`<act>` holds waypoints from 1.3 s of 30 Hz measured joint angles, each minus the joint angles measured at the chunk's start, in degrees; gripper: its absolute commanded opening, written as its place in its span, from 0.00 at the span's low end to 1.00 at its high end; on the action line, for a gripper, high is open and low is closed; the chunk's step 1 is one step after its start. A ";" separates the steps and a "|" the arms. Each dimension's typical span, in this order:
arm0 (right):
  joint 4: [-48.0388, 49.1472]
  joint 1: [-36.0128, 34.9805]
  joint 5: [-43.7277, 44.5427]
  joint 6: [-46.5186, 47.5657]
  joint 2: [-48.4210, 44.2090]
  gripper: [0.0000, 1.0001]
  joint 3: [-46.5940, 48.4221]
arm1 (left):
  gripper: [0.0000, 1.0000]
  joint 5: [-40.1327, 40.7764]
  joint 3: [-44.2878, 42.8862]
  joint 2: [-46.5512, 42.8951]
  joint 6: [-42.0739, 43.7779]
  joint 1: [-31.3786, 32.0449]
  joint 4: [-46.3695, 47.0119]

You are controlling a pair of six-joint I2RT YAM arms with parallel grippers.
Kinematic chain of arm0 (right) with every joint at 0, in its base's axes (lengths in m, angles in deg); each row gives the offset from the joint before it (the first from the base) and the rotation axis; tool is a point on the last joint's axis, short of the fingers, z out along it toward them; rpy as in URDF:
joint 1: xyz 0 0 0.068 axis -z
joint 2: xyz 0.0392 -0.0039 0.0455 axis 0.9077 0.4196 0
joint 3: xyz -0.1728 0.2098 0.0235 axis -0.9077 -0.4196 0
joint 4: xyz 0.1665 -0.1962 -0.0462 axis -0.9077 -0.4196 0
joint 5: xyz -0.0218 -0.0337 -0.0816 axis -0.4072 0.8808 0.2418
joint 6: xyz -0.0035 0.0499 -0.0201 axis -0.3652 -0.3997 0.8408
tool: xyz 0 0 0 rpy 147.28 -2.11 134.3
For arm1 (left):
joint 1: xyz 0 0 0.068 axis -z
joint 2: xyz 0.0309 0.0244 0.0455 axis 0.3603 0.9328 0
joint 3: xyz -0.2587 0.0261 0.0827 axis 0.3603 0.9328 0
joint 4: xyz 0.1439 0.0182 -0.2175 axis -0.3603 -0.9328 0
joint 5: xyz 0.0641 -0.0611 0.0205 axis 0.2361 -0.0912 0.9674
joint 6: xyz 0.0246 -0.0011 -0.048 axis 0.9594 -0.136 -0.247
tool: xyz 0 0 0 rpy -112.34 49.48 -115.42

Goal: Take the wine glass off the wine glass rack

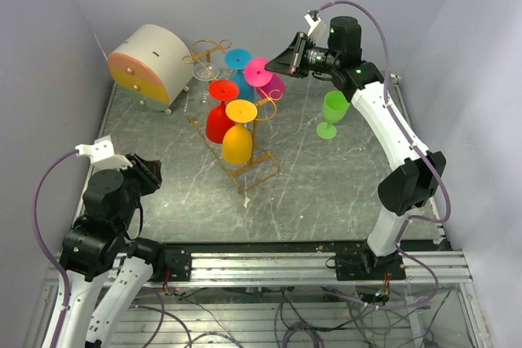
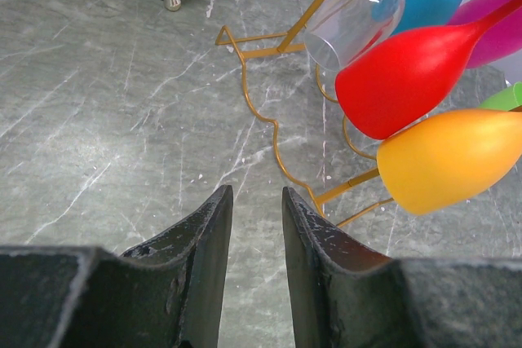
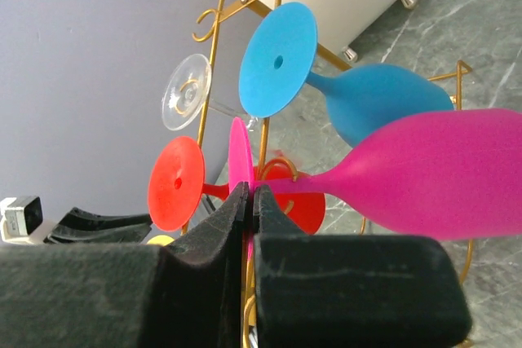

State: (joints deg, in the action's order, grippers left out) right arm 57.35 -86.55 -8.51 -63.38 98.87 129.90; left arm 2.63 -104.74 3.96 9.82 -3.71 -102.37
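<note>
The gold wire wine glass rack (image 1: 259,170) stands mid-table with several coloured glasses hanging bowl-down from its rails. My right gripper (image 3: 250,189) is shut on the thin foot of the pink wine glass (image 3: 424,173), right where the stem meets it; in the top view that gripper (image 1: 272,68) sits at the rack's far right end by the pink glass (image 1: 261,73). Blue (image 3: 383,107), red (image 2: 408,75), yellow (image 2: 453,160) and clear (image 2: 359,14) glasses hang alongside. My left gripper (image 2: 253,195) hovers open and empty over the bare tabletop, short of the rack's foot wire (image 2: 269,124).
A green wine glass (image 1: 333,112) stands upright on the table right of the rack, under my right arm. A round white-and-orange drawer box (image 1: 149,67) sits at the back left. Grey walls close in on three sides.
</note>
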 measured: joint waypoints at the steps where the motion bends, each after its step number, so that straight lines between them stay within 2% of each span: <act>1: 0.72 0.04 0.37 -0.44 -0.24 0.00 -0.68 | 0.42 -0.02 0.00 0.00 0.00 0.00 -0.02; 7: 2.16 0.04 4.74 -1.03 -1.95 0.00 -3.69 | 0.45 0.00 0.00 0.00 0.00 0.00 -0.02; 17: 8.79 0.46 11.96 0.59 -8.28 0.00 -8.33 | 0.58 -0.02 0.00 0.02 -0.09 0.00 -0.02; 23: 11.69 -0.33 15.65 9.55 -12.72 0.00 -10.51 | 0.63 -0.66 -1.62 2.34 -1.03 0.00 -0.17; 26: 12.59 -2.80 19.65 18.21 -17.77 0.00 -13.22 | 0.64 -4.52 -8.41 8.39 -3.41 0.00 0.66; 34: 20.57 -15.80 25.53 44.41 -34.53 0.00 -24.68 | 0.65 -23.91 -43.06 34.18 -14.12 0.00 5.77; 36: 22.43 -17.49 25.44 49.24 -37.22 0.00 -26.88 | 0.65 -29.70 -47.58 38.49 -18.34 0.00 7.02; 39: 25.18 -20.28 25.64 56.02 -39.82 0.00 -30.25 | 0.64 -38.56 -48.02 42.51 -26.62 0.00 10.19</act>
State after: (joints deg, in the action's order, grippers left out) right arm 82.53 -106.84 17.13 -7.36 59.05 99.65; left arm -35.93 -152.76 46.47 -16.80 -3.71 -92.19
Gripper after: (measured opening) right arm 0.016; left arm 0.652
